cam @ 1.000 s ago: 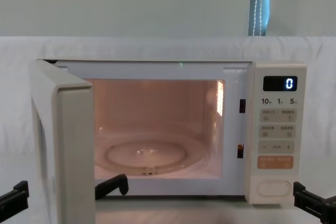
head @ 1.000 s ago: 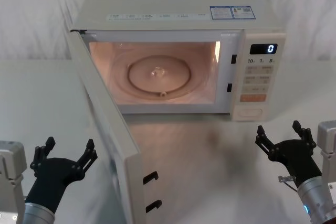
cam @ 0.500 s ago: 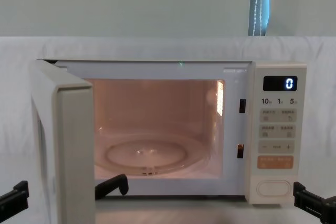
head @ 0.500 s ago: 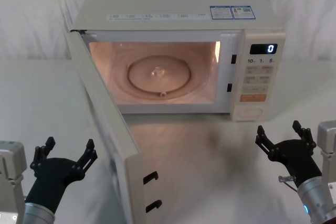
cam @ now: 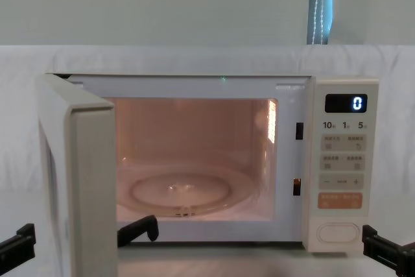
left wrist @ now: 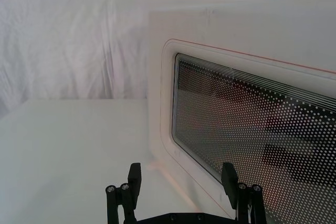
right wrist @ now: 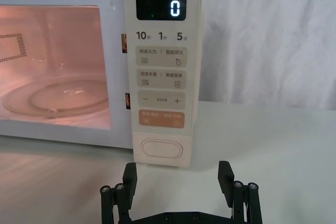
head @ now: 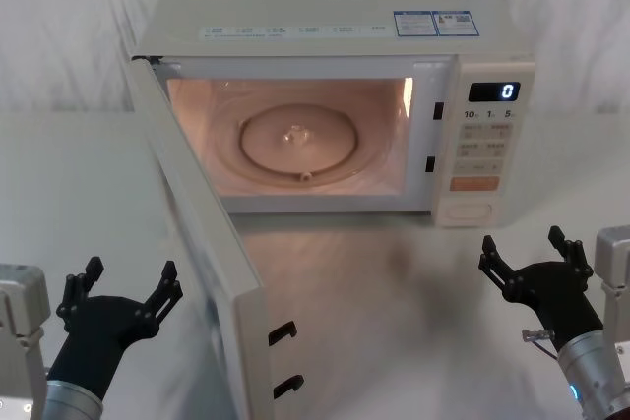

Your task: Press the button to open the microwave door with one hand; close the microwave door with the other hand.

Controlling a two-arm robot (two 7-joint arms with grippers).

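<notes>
The microwave door [head: 202, 243] stands swung wide open toward me, and its dark window [left wrist: 236, 103] lies just ahead of the left wrist camera. The lit cavity holds a glass turntable [head: 295, 140]. The button [head: 471, 211] is the wide cream key at the foot of the control panel, below the orange key, also seen as the button [right wrist: 163, 148] and the button [cam: 340, 231]. My left gripper [head: 131, 272] hangs open low on the outer side of the door, apart from it. My right gripper [head: 522, 243] is open, a short way in front of the button, touching nothing.
The microwave [head: 335, 17] stands at the back of a smooth white table [head: 394, 282]. Its display [head: 495, 91] reads 0. Two black latch hooks [head: 283, 333] stick out of the door's free edge, near the table's front middle. White cloth hangs behind.
</notes>
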